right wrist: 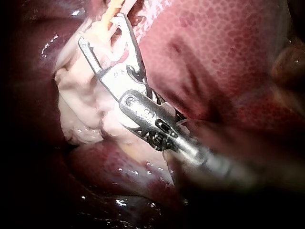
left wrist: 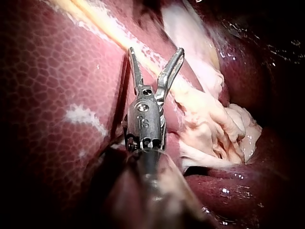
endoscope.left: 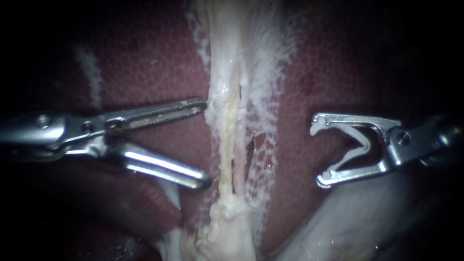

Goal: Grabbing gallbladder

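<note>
A pale strand of tubes and whitish tissue [endoscope.left: 227, 121] runs down the middle over the dark red liver [endoscope.left: 145, 63]. It ends below in pale, crumpled tissue [endoscope.left: 227, 237] [left wrist: 214, 129]. My left instrument [endoscope.left: 204, 143] [left wrist: 156, 52] lies just left of the strand. Its jaws are open, the upper tip touches the strand's edge, and only liver shows between them. My right instrument [endoscope.left: 319, 152] [right wrist: 101, 29] hovers right of the strand, apart from it. Its jaws stand wide around a white V-shaped clip [endoscope.left: 360, 140] seated between them.
More pale tissue [endoscope.left: 348, 227] fills the lower right below my right instrument. A whitish streak [endoscope.left: 92, 77] marks the liver at upper left. A dark fold of liver [endoscope.left: 121, 203] lies under my left instrument's shaft.
</note>
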Controlling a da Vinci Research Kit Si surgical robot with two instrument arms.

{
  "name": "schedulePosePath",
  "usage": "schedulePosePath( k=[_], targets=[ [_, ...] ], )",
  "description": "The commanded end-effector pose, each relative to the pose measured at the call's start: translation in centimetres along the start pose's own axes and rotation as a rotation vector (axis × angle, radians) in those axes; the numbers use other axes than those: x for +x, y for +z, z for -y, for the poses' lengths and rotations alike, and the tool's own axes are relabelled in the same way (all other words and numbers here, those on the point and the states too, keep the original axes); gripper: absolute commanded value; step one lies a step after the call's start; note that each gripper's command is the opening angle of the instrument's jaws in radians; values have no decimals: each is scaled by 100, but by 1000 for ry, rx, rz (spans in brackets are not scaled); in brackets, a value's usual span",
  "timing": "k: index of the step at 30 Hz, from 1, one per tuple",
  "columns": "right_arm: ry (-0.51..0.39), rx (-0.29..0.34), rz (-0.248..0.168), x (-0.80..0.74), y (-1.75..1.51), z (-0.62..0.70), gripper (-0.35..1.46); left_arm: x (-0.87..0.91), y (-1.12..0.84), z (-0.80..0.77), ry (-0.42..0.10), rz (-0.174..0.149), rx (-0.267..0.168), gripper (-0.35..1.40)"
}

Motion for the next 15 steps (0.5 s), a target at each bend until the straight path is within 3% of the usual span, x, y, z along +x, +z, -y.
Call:
schedulePosePath(
  k=[1,11,15],
  targets=[
    [0,0,0,0,0,0,60,2,1,-3,1,-6,-9,61],
    [-1,0,0,-2,0,0,60,8,4,-25,-39,-18,-60,52],
    [-1,0,1,-2,0,0,60,7,5,-32,-73,-19,-80,27]
  ],
)
